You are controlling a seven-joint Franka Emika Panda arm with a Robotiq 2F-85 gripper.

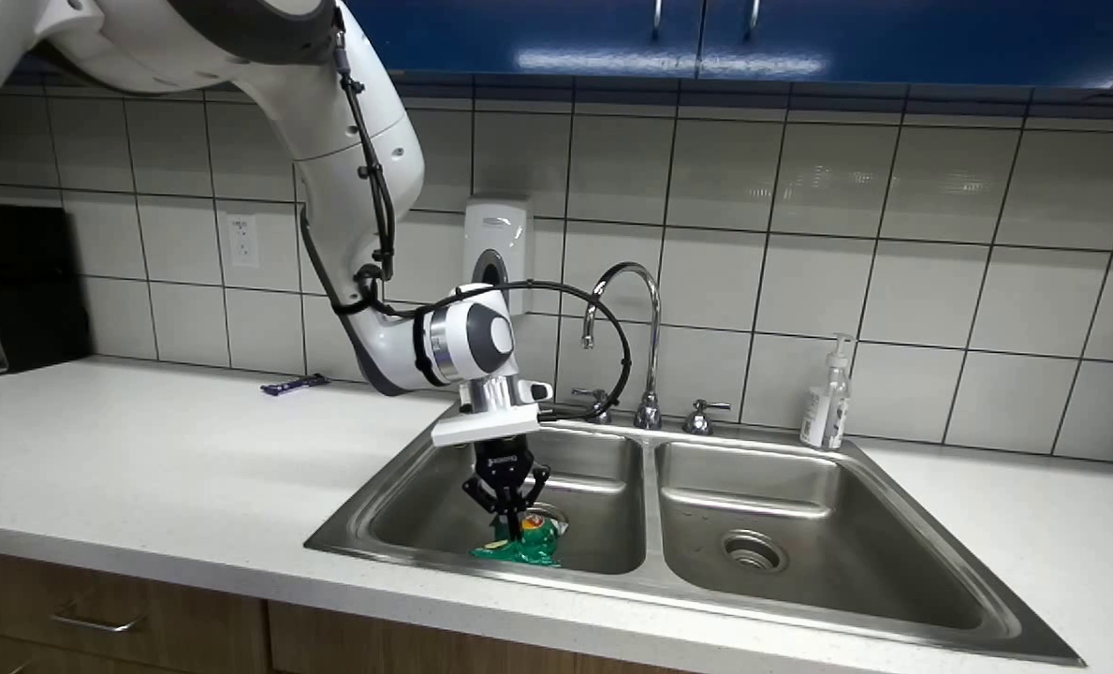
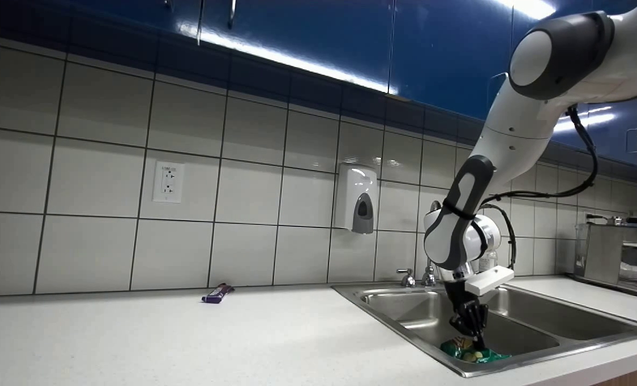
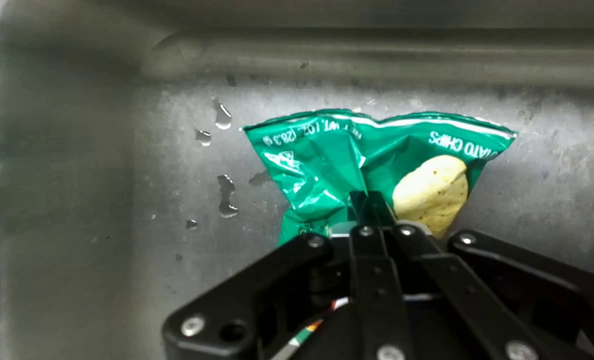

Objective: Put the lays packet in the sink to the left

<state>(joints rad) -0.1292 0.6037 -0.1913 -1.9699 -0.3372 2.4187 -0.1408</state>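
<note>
The lays packet (image 1: 539, 543) is green with a pictured yellow chip. It lies in the left basin (image 1: 603, 538) of the double sink in an exterior view, and also shows in an exterior view (image 2: 491, 356). In the wrist view the packet (image 3: 321, 165) is creased up to my fingertips, its lower part hidden behind the fingers. My gripper (image 1: 516, 534) points down into the basin. In the wrist view its fingers (image 3: 369, 200) are together with a fold of the packet between the tips. The packet appears to rest on or just above the basin floor.
The right basin (image 1: 874, 552) lies past a steel divider (image 1: 651, 505). A faucet (image 1: 654, 328) and handles stand behind the sink. A soap bottle (image 1: 827, 402) stands at the back right. A purple wrapper (image 2: 218, 293) lies on the counter (image 2: 136, 338). A soap dispenser (image 2: 357, 198) hangs on the wall.
</note>
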